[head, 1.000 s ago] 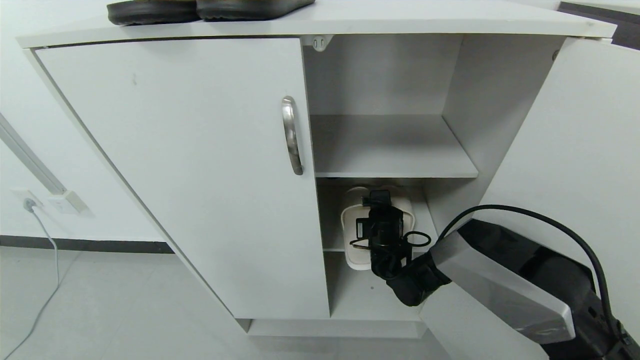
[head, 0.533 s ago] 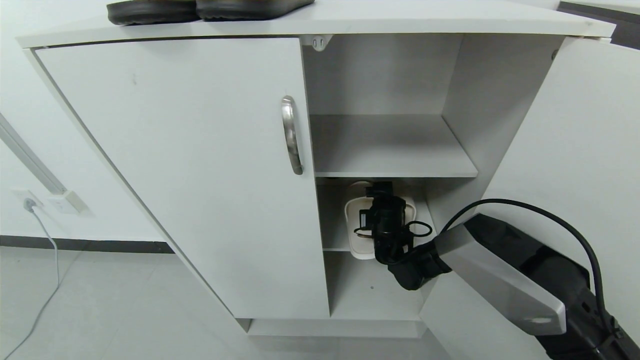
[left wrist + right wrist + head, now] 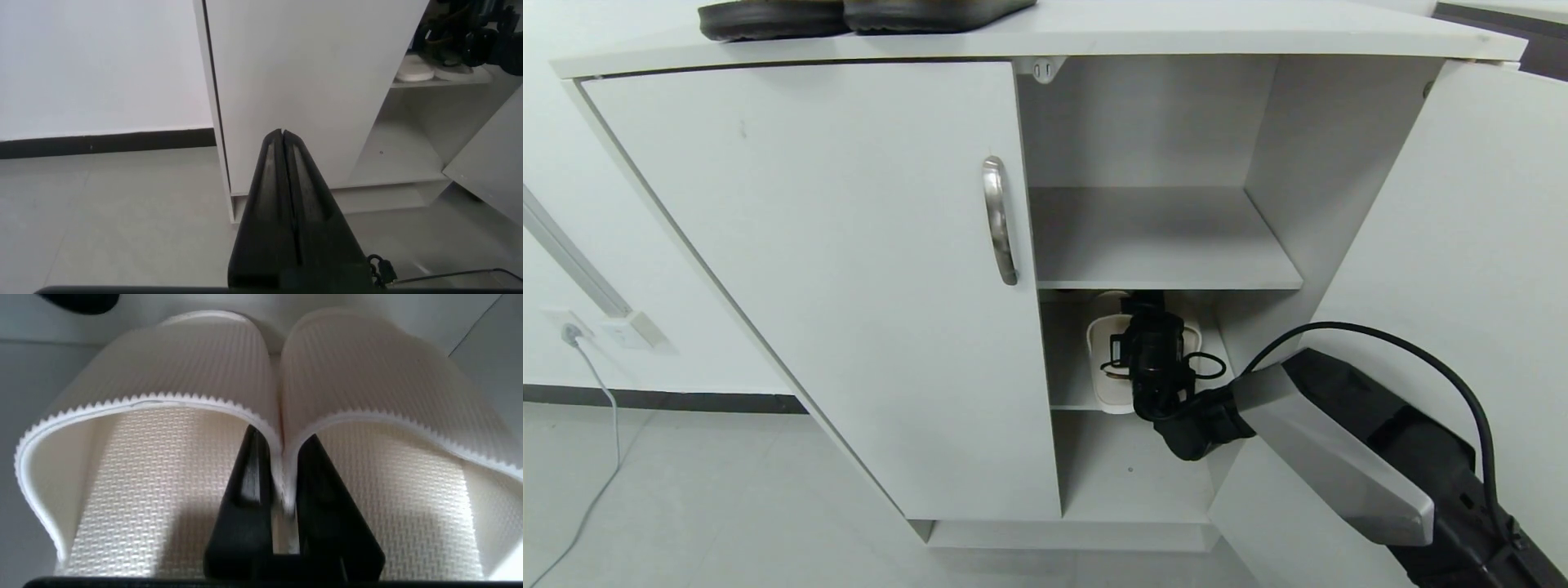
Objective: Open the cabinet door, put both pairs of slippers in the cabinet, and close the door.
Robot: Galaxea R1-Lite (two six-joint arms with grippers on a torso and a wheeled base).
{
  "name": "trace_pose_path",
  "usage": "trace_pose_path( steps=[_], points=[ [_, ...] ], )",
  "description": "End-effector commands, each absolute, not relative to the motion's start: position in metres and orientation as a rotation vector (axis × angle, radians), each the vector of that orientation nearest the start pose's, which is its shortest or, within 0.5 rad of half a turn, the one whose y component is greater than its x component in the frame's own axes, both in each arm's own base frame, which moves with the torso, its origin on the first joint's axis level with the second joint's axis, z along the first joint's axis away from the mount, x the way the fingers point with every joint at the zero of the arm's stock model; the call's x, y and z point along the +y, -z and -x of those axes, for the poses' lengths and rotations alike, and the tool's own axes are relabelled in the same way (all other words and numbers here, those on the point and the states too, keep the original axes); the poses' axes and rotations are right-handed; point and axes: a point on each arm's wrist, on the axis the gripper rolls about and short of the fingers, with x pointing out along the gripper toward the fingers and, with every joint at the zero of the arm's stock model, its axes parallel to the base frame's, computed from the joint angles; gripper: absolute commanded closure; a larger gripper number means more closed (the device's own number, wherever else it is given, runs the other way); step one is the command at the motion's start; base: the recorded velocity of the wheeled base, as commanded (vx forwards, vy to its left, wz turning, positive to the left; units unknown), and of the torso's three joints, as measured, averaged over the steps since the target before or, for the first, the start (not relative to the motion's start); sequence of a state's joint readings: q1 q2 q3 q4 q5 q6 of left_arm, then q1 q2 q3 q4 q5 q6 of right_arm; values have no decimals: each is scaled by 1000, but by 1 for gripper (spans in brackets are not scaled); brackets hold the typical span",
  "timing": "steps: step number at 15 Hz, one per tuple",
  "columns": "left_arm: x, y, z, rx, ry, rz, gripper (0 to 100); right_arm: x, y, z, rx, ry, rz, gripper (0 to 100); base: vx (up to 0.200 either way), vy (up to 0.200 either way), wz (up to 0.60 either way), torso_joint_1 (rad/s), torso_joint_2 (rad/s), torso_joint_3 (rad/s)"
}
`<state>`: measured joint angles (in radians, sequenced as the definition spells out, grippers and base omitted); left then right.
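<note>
**Holding the white slippers at the lower shelf**

The right gripper (image 3: 282,447) is clamped on the white slippers (image 3: 1101,359), its two black fingers (image 3: 252,469) pinching the inner side walls of the pair where the two meet. The pair lies side by side, soles down, at the lower shelf (image 3: 1066,396) of the cabinet (image 3: 1176,37), toes pointing to the back and heels at the shelf's front edge. Whether the soles rest on the board or hang just above it cannot be told. The upper shelf (image 3: 1160,237) lies directly above the gripper.

The right door (image 3: 1462,245) stands wide open. The left door (image 3: 833,269) is shut, its metal handle (image 3: 1000,220) upright along its inner edge. The black slippers (image 3: 849,12) lie on the cabinet's top, above the shut door.

The left gripper (image 3: 282,137) hangs low above the floor (image 3: 106,220) in front of the cabinet, its fingers pressed together with nothing between them.
</note>
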<state>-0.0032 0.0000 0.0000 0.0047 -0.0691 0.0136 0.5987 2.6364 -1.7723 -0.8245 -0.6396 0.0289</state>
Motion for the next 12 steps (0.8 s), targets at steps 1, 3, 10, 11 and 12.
trace_pose_path(
  steps=[1, 3, 10, 11, 12],
  points=[
    [-1, -75, 23, 6, 72, -14, 100, 289, -51, -448, 37, 42, -2, 100, 0, 0, 0, 0, 0, 0],
    [-1, -75, 23, 6, 72, -14, 100, 289, -51, -448, 38, 42, -2, 100, 0, 0, 0, 0, 0, 0],
    [-1, -75, 23, 6, 72, -14, 100, 285, -51, -436, 57, 36, 12, 0, 0, 0, 0, 0, 0, 0],
    [-1, -75, 23, 6, 72, -15, 100, 282, -56, -427, 49, 31, 7, 0, 0, 0, 0, 0, 0, 0],
    [-1, -75, 23, 6, 72, -15, 100, 279, -61, -419, 41, 25, 1, 0, 0, 0, 0, 0, 0, 0]
  ],
)
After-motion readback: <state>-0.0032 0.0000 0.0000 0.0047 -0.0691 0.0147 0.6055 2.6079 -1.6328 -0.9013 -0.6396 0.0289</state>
